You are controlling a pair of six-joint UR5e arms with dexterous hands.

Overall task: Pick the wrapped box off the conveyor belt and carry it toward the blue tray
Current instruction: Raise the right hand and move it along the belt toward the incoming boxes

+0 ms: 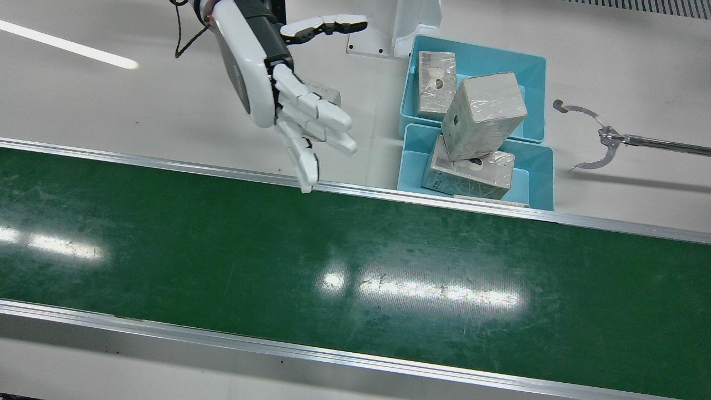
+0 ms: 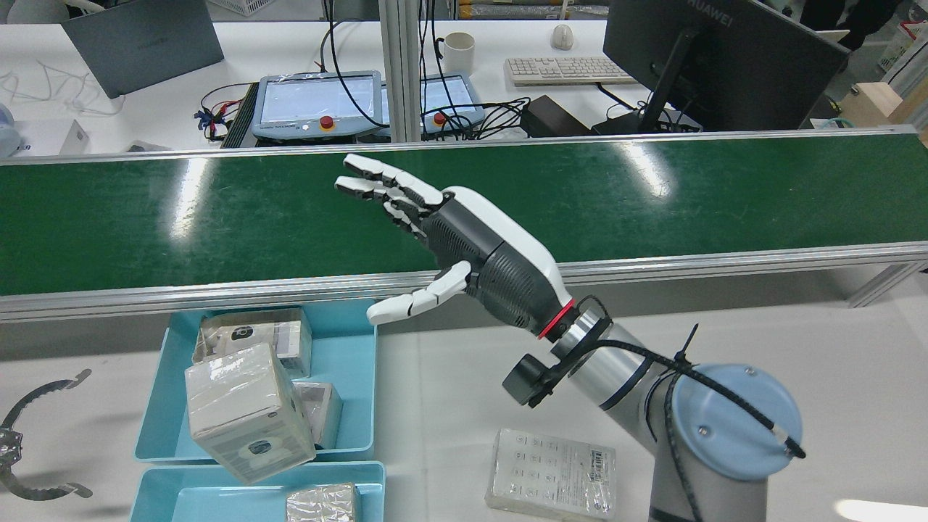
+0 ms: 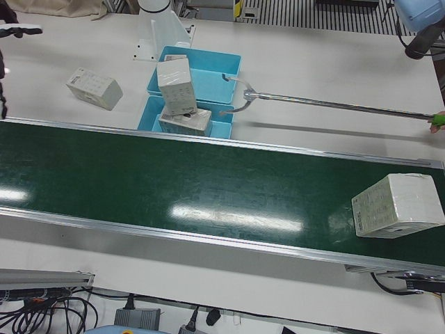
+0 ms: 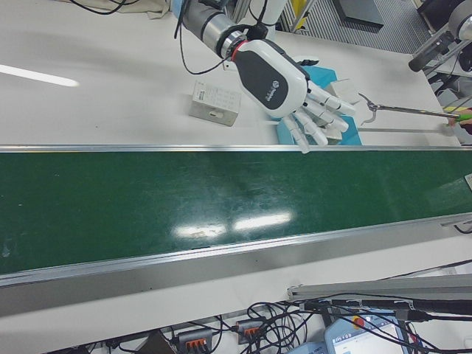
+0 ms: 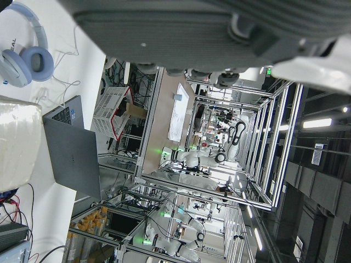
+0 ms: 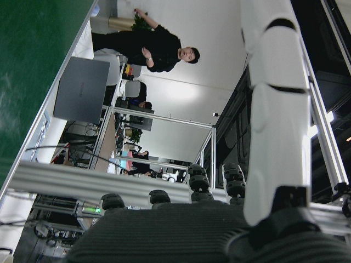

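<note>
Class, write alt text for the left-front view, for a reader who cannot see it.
A wrapped box lies on the green conveyor belt near the view's right edge. Behind the belt, two blue trays hold more wrapped boxes, one tilted on top, and a long metal grabber tool reaches toward them.

The left hand [image 5: 219, 33] is seen only as a dark, blurred underside at the top edge. The wrapped box [image 3: 398, 206] is missed by the front and rear views.
</note>
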